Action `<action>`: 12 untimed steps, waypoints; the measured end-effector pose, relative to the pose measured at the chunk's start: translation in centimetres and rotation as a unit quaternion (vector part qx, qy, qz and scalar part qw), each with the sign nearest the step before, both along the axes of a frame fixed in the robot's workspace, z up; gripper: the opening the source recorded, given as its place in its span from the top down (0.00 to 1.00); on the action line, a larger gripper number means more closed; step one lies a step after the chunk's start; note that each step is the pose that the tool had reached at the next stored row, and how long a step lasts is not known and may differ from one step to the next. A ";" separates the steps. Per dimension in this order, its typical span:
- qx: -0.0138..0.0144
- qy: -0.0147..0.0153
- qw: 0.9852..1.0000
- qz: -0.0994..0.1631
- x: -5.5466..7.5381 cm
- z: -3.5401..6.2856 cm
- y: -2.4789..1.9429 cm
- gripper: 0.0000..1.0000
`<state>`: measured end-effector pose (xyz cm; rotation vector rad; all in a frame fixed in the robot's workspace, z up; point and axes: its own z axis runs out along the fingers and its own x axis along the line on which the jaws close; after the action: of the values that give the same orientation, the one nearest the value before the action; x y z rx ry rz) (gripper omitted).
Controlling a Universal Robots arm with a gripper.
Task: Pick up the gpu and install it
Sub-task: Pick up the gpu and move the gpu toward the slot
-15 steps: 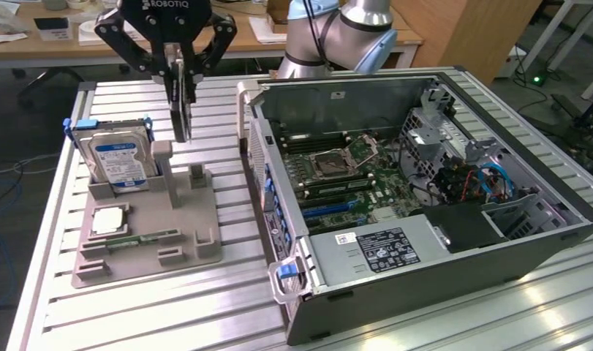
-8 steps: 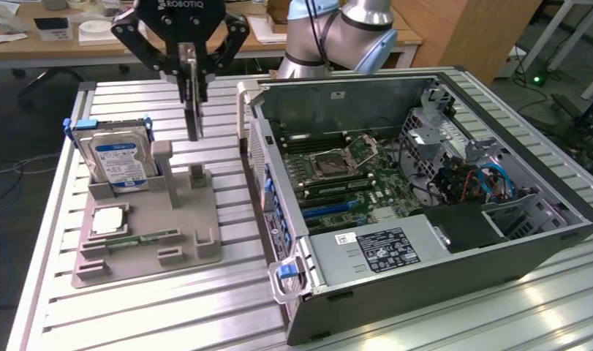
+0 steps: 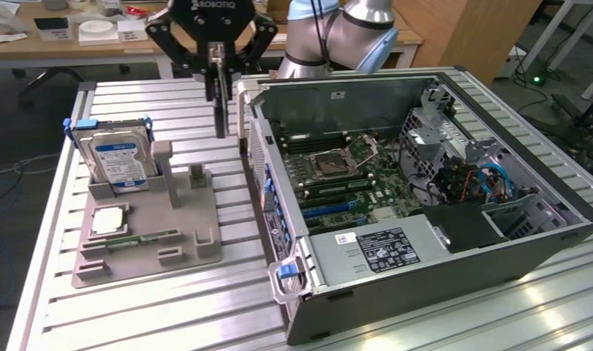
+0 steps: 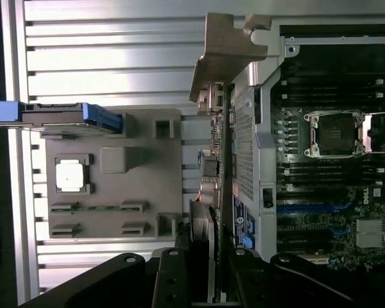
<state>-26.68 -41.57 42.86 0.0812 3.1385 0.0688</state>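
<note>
Dark gpu (image 3: 220, 102), blue-labelled silver drive (image 3: 118, 162), grey holder (image 3: 145, 252)

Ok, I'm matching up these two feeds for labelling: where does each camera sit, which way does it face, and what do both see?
Exterior view: raised, across the table from the arm, looking down at the open computer case, grey tray and hard drive; the arm and end effector show.
Wrist view: on the wrist, looking down past the end effector along the graphics card it grips.
Both see the graphics card, grey tray, hard drive and computer case.
</note>
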 end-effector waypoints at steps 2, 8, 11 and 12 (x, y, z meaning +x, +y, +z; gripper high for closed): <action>0.000 0.000 1.000 0.000 0.8 -0.02 0.00 0.73; 0.000 0.000 1.000 0.000 3.3 -0.07 0.00 0.73; 0.000 0.000 1.000 0.000 4.7 -0.10 0.00 0.73; 0.000 0.000 1.000 0.000 5.1 -0.11 0.00 0.73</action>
<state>-21.57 -41.57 42.75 0.0810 3.1385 0.0688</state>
